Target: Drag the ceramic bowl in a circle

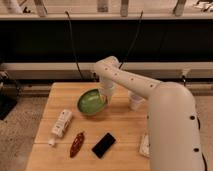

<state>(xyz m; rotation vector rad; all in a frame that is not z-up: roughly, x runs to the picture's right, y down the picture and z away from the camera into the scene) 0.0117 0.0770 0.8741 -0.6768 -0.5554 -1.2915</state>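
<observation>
The ceramic bowl (91, 102) is round, shallow and glossy green, and is held tilted by my gripper just above the wooden table (120, 127). My white arm reaches over from the right and bends down at the bowl's right rim. The gripper (105, 96) hangs at that rim, right at the bowl's edge. The arm hides the table behind it.
A small white cup (135, 101) stands right of the bowl, beside the arm. A white bottle (60, 125) lies at the left, a reddish-brown packet (77, 144) and a black phone (104, 145) at the front, and a white packet (145, 145) at the right edge.
</observation>
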